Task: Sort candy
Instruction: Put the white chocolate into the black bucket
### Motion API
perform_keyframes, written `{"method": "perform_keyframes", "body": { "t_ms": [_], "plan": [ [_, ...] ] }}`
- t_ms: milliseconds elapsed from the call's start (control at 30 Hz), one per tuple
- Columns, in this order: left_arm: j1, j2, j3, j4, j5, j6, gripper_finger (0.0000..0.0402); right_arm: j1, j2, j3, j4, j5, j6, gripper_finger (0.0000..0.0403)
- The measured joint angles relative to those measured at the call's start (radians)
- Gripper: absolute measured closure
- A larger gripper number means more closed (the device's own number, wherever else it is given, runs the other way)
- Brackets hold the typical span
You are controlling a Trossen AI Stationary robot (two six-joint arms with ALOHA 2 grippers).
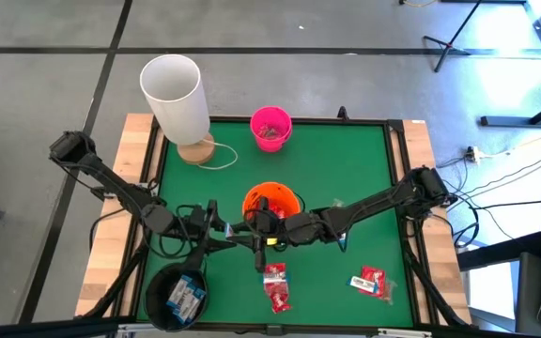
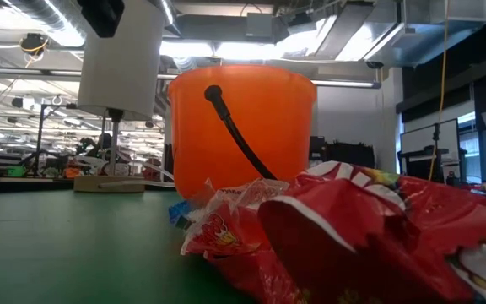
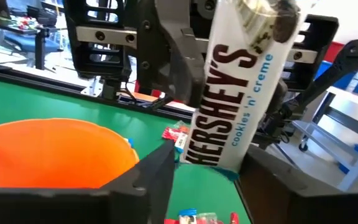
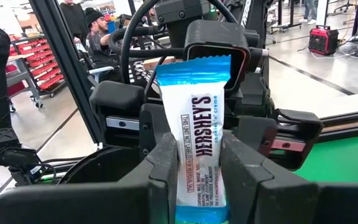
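A red crinkly packet or two of candy lie near the middle of the near side of the table, with one more red packet [image 1: 369, 282] lying apart to the right. At the near left corner stands a black bucket [image 1: 158, 282], and white-and-blue bars [image 1: 186, 297] already lie inside it.

Just beyond them, in the middle of the green table [image 1: 364, 169], the two arms meet nose to nose. The right gripper [image 4: 199, 180] is clamped on the lower half of a white-and-blue bar [image 4: 201, 143] (the wrapper reads Hershey's cookies 'n' creme), holding it upright in the air. The left gripper [image 3: 207, 180] faces it from the left and flanks the same bar; whether it has actually pinched the wrapper I cannot tell.

Right behind the grippers sits the orange bucket [image 1: 285, 199], its black handle hanging down the near side. Farther back is the pink bucket [image 1: 256, 122] with some small bits in it, too small to make out. At the far left stands a tall white cylinder [image 1: 172, 89] on a round wooden base [image 1: 195, 150].
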Motion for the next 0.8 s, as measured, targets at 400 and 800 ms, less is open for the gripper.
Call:
{"method": "perform_keyframes", "body": {
  "t_ms": [400, 800],
  "plan": [
    [-0.005, 0.0, 0.0, -0.004, 0.036, 0.006, 0.0354, 0.0, 0.0, 0.001, 0.002, 0.0, -0.028, 0.0281],
    [-0.039, -0.011, 0.0, -0.009, 0.019, 0.086, 0.0401, 0.0, 0.0, 0.001, 0.0, -0.002, -0.035, 0.0156]
  ]
}}
